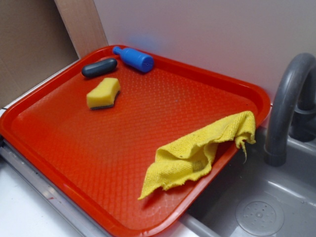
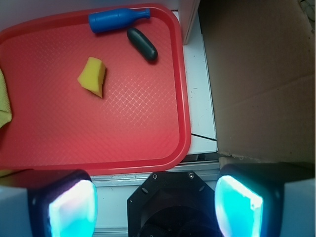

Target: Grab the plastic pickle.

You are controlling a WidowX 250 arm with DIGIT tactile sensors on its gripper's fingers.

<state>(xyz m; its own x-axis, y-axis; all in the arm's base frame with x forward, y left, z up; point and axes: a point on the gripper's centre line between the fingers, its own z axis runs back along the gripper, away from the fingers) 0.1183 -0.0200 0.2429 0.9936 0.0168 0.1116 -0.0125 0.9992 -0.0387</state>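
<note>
The plastic pickle point(image 1: 99, 67) is a dark grey-green capsule lying at the far left corner of the red tray point(image 1: 123, 197). In the wrist view the pickle point(image 2: 142, 44) lies near the tray's top right corner. My gripper point(image 2: 155, 205) is open and empty, high above the tray's near edge point(image 2: 148, 165) and well away from the pickle. Its two fingers point(image 2: 74, 207) glow cyan at the bottom of the wrist view. The gripper does not show in the exterior view.
A blue plastic bottle point(image 1: 134, 59) lies next to the pickle along the tray's back rim. A yellow sponge point(image 1: 103, 93) sits just in front of the pickle. A yellow cloth point(image 1: 197, 153) drapes over the tray's right edge. A grey sink point(image 1: 256, 207) with a faucet point(image 1: 286, 108) is to the right. Cardboard point(image 2: 261, 74) stands beside the tray.
</note>
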